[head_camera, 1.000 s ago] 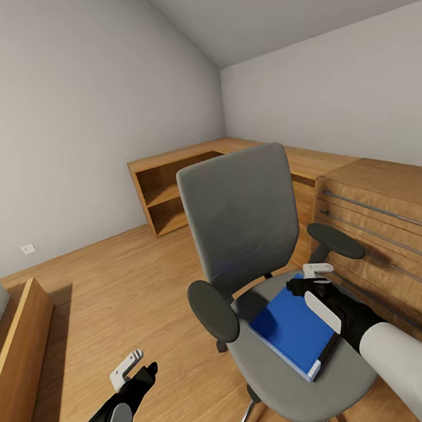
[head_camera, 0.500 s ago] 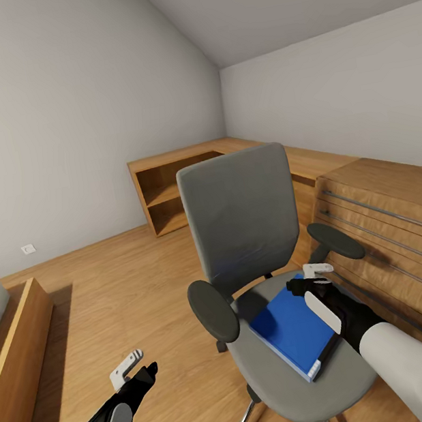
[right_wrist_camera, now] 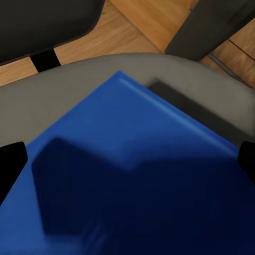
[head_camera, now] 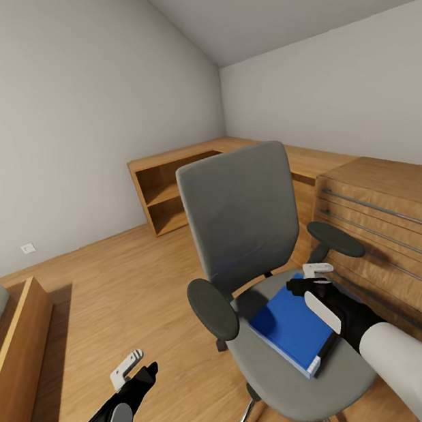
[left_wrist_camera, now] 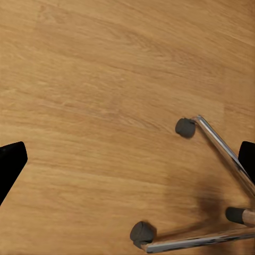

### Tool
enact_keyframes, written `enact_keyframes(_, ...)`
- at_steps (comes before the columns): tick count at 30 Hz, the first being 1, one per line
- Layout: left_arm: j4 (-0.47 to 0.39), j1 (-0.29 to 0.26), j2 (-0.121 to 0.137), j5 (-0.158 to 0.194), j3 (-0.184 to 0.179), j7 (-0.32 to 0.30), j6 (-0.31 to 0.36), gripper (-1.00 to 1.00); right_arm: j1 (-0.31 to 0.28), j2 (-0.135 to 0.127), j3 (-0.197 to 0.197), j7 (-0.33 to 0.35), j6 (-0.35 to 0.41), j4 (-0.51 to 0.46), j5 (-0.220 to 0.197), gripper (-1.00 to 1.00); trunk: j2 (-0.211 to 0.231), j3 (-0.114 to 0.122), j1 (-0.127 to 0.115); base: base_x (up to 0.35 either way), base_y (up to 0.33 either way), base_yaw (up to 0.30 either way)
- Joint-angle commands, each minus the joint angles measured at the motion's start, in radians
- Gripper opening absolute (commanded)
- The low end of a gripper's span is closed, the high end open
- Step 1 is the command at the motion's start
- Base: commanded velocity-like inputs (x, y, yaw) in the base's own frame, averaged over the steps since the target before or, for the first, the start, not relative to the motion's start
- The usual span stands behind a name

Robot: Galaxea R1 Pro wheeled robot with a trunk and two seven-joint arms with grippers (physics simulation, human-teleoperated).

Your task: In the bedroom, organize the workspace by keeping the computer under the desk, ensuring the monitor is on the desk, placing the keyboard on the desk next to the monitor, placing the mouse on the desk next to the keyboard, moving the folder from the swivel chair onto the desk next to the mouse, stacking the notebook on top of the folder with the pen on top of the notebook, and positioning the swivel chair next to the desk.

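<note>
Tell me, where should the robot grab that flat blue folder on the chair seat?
Probably by its edge. The folder lies flat on the chair seat, so only a thin rim offers grip. The right gripper hovers above it, jaws open; the corner nearest the seat's front edge looks easiest to pinch from the robot's side.

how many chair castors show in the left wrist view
2: one castor at the end of a chrome leg, another castor at the next leg's end. More may sit outside the picture.
</note>
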Motion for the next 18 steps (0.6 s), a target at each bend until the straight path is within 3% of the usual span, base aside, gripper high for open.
enact_keyframes(1, -0.002, 0.0, 0.0, 0.01, 0.0, 0.008, 0.003, 1.0, 0.0, -0.002, 0.007, -0.01, 0.004, -0.001, -0.015, 1.0, 0.0, -0.001, 0.0, 0.0, 0.0, 0.0)
enact_keyframes(18, -0.002, 0.0, 0.0, 0.01, -0.003, 0.009, 0.002, 1.0, 0.0, -0.002, 0.007, -0.01, 0.004, -0.001, -0.014, 1.0, 0.0, -0.001, 0.0, 0.0, 0.0, 0.0)
